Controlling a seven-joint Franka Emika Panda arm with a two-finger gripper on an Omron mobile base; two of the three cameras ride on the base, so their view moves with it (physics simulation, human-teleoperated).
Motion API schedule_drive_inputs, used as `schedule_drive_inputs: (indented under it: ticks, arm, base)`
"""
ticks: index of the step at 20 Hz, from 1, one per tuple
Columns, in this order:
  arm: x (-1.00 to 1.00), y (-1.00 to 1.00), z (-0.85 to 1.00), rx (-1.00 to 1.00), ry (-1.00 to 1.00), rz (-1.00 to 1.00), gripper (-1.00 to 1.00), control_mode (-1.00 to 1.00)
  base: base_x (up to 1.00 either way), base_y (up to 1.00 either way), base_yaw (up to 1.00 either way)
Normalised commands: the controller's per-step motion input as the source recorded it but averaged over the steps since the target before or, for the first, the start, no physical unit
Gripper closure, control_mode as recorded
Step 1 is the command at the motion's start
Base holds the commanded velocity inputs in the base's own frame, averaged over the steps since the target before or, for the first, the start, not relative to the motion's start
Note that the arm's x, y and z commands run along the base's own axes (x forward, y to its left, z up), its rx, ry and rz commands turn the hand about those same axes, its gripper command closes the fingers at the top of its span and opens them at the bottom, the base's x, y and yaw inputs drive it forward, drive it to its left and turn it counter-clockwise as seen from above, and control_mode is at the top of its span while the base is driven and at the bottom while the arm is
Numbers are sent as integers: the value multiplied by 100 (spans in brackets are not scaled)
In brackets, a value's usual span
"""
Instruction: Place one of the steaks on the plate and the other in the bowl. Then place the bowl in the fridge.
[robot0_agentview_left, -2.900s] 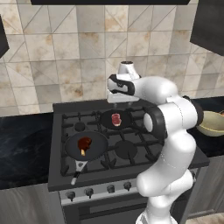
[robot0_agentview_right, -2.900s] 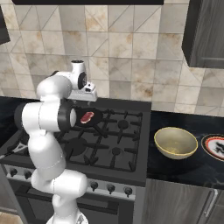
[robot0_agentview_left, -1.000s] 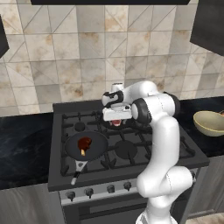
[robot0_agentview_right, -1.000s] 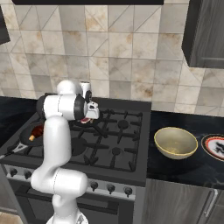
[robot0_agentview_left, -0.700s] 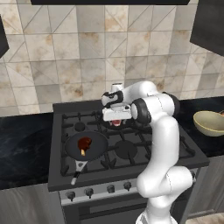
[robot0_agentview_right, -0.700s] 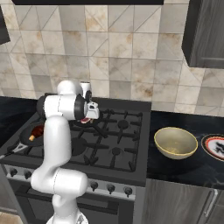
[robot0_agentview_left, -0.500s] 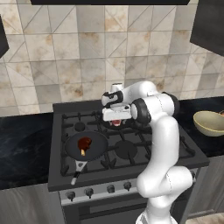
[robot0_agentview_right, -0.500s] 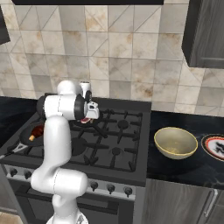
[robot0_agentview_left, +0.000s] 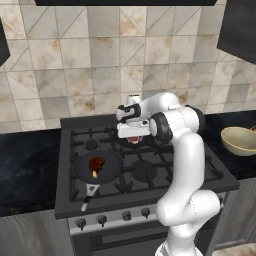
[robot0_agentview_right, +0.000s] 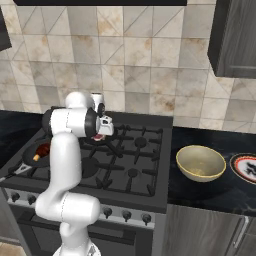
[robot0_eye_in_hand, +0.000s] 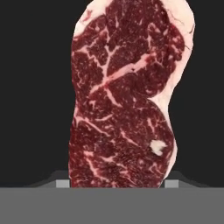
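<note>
Gripper (robot0_eye_in_hand: 117, 183) low over the marbled steak (robot0_eye_in_hand: 124, 96), at the stove's (robot0_agentview_left: 150, 172) rear burner.
Its fingertips flank the steak's narrow width; whether they pinch yet, you cannot tell. Close fully, then lift straight up.

I see the marbled steak (robot0_eye_in_hand: 124, 96) cut off at the hand view's top, my fingertips (robot0_eye_in_hand: 62, 183) mostly hidden beside it, plate (robot0_agentview_right: 246, 168) clipped beyond the bowl (robot0_agentview_right: 201, 163)
</note>
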Motion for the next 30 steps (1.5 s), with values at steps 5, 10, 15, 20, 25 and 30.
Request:
schedule_drive_inputs:
  ticks: [5, 10, 15, 20, 25, 30]
  arm:
    - [-3, 0, 10, 0, -1, 0, 100, -100]
    - [-53, 0, 70, 0, -4, 0, 100, -100]
    - [-69, -44, 27, 0, -4, -1, 100, -100]
    - [-85, -68, 60, 0, -5, -1, 100, -100]
    - [-62, -70, 67, 0, -7, -1, 100, -100]
    - [-41, -91, 27, 0, 0, -10, 100, -100]
  base:
    - [0, 0, 0]
    - [0, 0, 0]
    - [0, 0, 0]
    - [0, 0, 0]
    - [0, 0, 0]
    - [0, 0, 0]
